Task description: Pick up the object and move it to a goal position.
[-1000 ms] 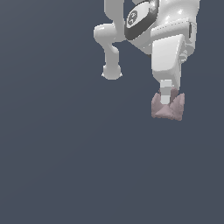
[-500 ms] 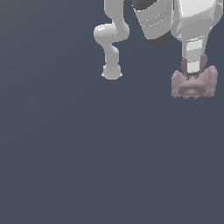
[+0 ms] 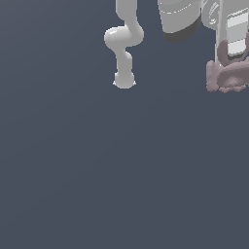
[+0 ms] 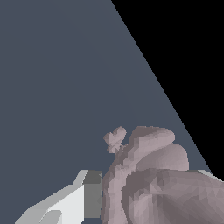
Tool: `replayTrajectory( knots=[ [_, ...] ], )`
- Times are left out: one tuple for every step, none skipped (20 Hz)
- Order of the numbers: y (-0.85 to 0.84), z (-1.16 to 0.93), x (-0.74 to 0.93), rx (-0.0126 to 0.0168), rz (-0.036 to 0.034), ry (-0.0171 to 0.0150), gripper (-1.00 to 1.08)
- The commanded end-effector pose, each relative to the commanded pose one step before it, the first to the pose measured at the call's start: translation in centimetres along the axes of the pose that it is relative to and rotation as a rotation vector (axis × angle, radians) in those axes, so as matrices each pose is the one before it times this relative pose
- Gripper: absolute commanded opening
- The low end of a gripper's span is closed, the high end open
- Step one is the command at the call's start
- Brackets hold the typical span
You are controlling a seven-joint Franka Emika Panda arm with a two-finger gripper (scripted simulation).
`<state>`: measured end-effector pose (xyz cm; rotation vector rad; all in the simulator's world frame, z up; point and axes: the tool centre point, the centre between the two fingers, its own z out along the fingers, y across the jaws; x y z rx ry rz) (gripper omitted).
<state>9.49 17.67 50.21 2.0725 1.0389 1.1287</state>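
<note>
The object [image 3: 227, 74] is a lumpy dusty-pink item at the exterior view's upper right edge, partly cut off by the frame. My gripper [image 3: 233, 56] comes down on it from above and is shut on it, holding it off the grey floor. In the wrist view the object [image 4: 153, 179] fills the space between my fingers; one white-and-grey finger [image 4: 83, 197] presses its side, and the other finger is almost hidden behind it.
The white arm's base and lower links [image 3: 124, 44] stand at the top middle of the exterior view. The flat grey floor [image 3: 121, 170] spreads below. In the wrist view the floor ends at a straight edge [image 4: 153, 83] with black beyond.
My gripper with the object in it has moved toward the exterior view's right and upward, closer to the camera. The object now looks larger and reaches the frame's edge.
</note>
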Motion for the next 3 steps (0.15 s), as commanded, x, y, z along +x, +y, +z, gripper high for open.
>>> replayTrajectory(
  knots=[
    [0.164, -0.243, 0.234, -0.00752, 0.00038, 0.00249, -1.00],
    [0.024, -0.044, 0.040, -0.00111, 0.00002, 0.00044, -1.00],
    [0.011, -0.021, 0.014, -0.00045, 0.00001, 0.00018, -1.00]
  ],
)
